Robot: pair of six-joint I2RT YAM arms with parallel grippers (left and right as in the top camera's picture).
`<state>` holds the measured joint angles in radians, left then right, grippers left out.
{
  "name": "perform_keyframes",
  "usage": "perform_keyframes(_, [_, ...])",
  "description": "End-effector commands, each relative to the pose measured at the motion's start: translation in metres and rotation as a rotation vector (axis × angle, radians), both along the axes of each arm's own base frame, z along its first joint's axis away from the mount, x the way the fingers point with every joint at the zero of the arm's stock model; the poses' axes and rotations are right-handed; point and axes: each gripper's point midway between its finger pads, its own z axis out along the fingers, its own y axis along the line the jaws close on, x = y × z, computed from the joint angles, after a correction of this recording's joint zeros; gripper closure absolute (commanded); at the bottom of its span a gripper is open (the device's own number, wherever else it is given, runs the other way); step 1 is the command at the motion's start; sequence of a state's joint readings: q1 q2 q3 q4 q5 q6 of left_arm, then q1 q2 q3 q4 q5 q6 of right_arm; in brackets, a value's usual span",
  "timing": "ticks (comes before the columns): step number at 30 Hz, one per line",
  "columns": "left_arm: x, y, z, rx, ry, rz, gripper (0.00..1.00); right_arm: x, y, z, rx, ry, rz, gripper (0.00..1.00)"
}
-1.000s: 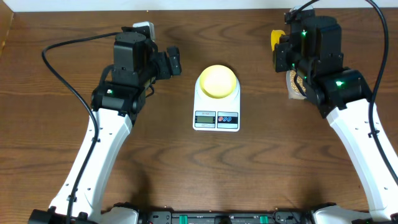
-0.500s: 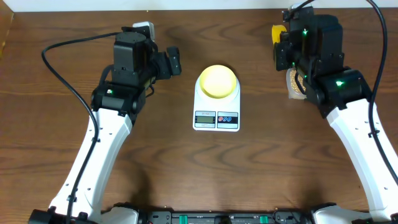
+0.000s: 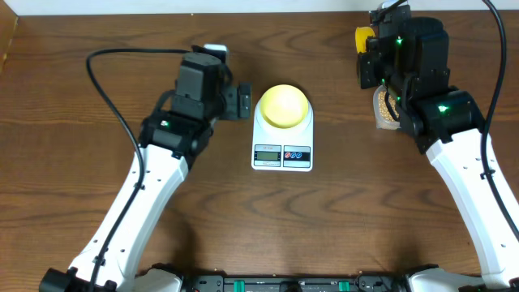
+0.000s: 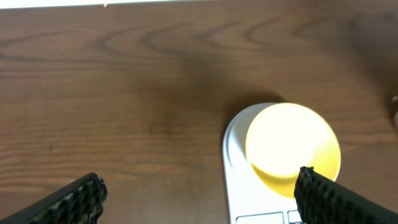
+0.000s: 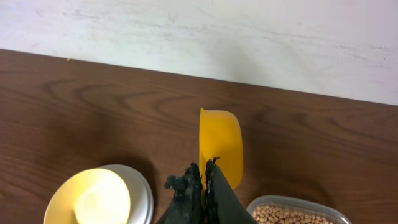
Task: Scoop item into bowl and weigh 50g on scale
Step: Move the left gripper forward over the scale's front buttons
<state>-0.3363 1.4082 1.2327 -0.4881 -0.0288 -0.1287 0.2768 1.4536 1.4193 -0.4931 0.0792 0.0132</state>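
Observation:
The pale yellow-green bowl (image 3: 283,105) stands empty on the white scale (image 3: 282,144) at the table's middle; both show in the left wrist view (image 4: 292,146) (image 4: 239,186) and the right wrist view (image 5: 87,200) (image 5: 144,193). My left gripper (image 3: 243,101) is open, just left of the bowl, its right finger near the rim (image 4: 199,196). My right gripper (image 5: 204,177) is shut on the bright yellow scoop (image 5: 220,146), held above the table at the back right (image 3: 364,37). The tan beans (image 5: 295,216) lie in a clear tub (image 3: 383,109), partly hidden under the right arm.
A white wall (image 5: 199,37) runs along the table's far edge. Black cables loop over both arms. The scale's display and buttons (image 3: 281,154) face the front edge.
My left arm has shifted slightly right, bringing its open gripper a little closer to the bowl. The right gripper with the scoop has barely moved.

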Motion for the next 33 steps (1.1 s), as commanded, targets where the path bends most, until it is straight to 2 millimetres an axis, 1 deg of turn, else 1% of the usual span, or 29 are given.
perform_keyframes(1, [-0.004,0.005,-0.012,0.116,0.021,0.027,0.02,0.003,-0.006,0.012,-0.009,-0.030,-0.012,0.99])
perform_keyframes(4, [-0.009,-0.002,-0.017,0.126,0.038,0.005,0.02,0.003,-0.006,0.012,-0.009,-0.030,-0.012,0.99])
perform_keyframes(9, [-0.014,-0.014,-0.018,0.130,0.043,-0.028,0.02,0.003,-0.005,0.011,0.001,-0.023,-0.008,0.99])
perform_keyframes(12, [-0.024,-0.023,-0.023,0.152,0.068,-0.069,0.02,0.001,-0.004,0.008,0.000,-0.011,-0.002,0.99])
perform_keyframes(18, [-0.038,-0.034,-0.033,0.184,0.109,-0.110,0.02,0.000,-0.004,0.005,-0.003,0.001,-0.002,0.99])
perform_keyframes(22, [-0.044,-0.038,-0.046,0.258,0.127,-0.116,0.02,0.000,-0.004,0.005,-0.003,0.002,-0.002,0.99])
perform_keyframes(28, [-0.055,-0.061,-0.072,0.311,0.176,-0.188,0.02,-0.001,-0.004,0.003,-0.002,0.006,0.001,0.99])
perform_keyframes(33, [-0.059,-0.071,-0.088,0.340,0.208,-0.221,0.02,-0.004,-0.004,-0.001,-0.008,0.028,0.001,0.99])
